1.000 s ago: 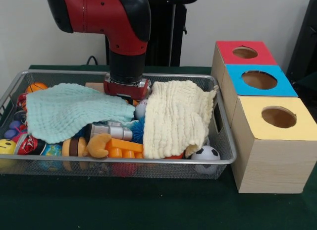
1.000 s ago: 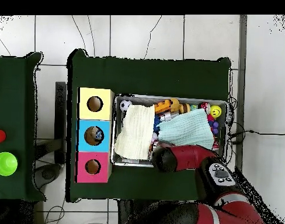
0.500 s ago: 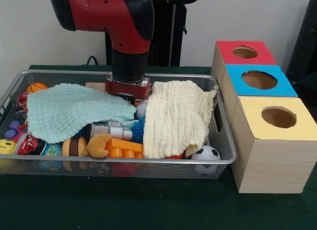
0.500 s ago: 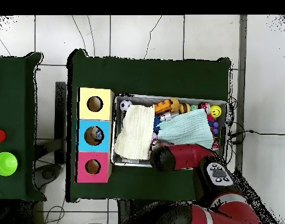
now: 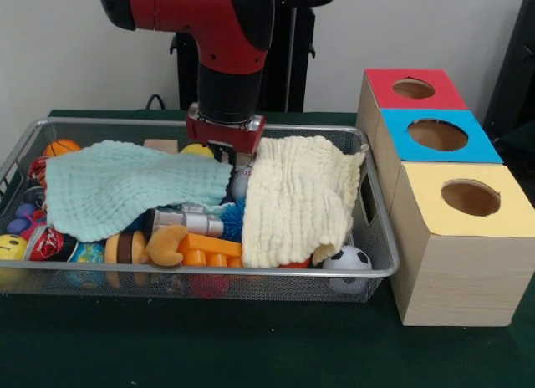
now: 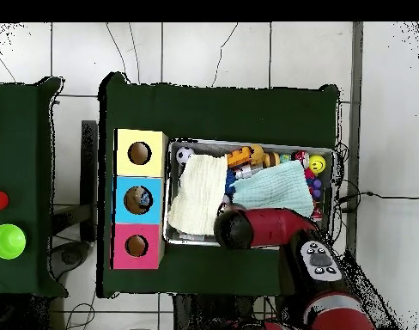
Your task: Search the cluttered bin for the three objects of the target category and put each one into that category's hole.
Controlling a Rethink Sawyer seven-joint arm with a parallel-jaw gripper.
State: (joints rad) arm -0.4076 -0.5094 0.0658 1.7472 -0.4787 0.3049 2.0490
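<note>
A wire bin point(image 5: 209, 272) holds mixed toys under a mint cloth point(image 5: 125, 187) and a cream cloth point(image 5: 297, 200). My gripper point(image 5: 236, 160) hangs at the bin's rear, over the gap between the two cloths, just above a white ball point(image 5: 238, 186). A yellow ball point(image 5: 198, 150) shows beside it. I see nothing held. In the overhead view the arm point(image 6: 264, 228) covers the gripper at the bin's point(image 6: 252, 143) lower edge. To the side stand three boxes with holes: red point(image 5: 380, 87), blue point(image 5: 485, 147) and yellow point(image 5: 426, 183).
Along the bin's front lie a soccer ball point(image 5: 346, 260), an orange block toy point(image 5: 209, 250), a silver toy point(image 5: 188, 220) and a smiley ball point(image 5: 12, 247). A basketball point(image 5: 61, 147) sits at the rear left. Something lies inside the blue box's hole point(image 6: 139, 199).
The arm has risen a little and shifted right in the front view, toward the cream cloth. The yellow ball behind the mint cloth has come into sight.
</note>
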